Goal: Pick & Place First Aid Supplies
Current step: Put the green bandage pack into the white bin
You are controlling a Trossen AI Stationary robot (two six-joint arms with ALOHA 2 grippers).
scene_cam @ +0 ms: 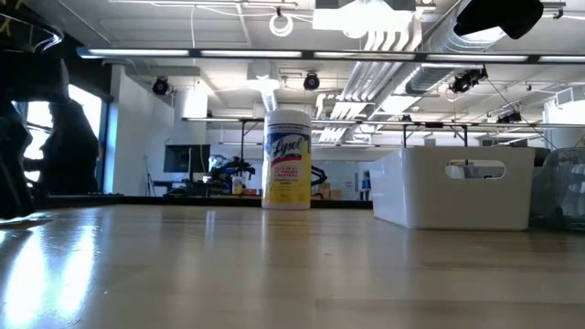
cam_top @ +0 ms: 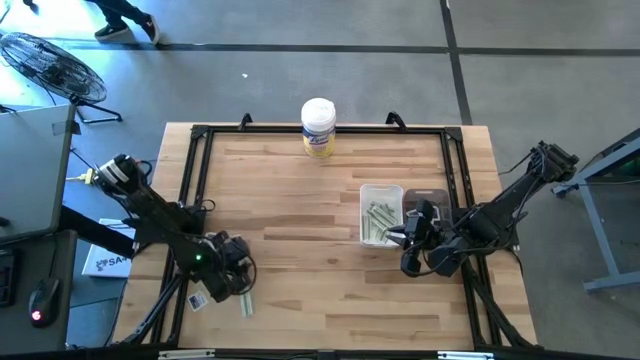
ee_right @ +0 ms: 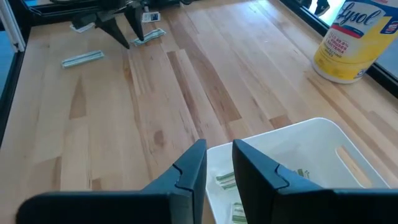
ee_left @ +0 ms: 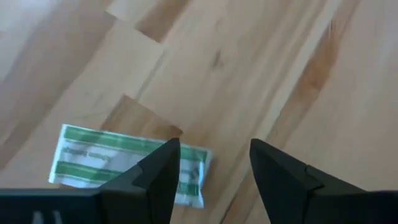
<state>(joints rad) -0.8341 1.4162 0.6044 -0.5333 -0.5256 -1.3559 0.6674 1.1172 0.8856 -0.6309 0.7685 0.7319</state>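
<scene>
Near the table's front left corner, my left end effector hangs with fingers spread, empty, just above a green-striped packet lying flat on the wood. My right end effector hovers over the white bin, fingers slightly apart, holding nothing; more packets lie inside.

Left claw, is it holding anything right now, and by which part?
Nothing is held. The left claw stands open above the table, with a green-striped packet lying flat beside one finger.
</scene>
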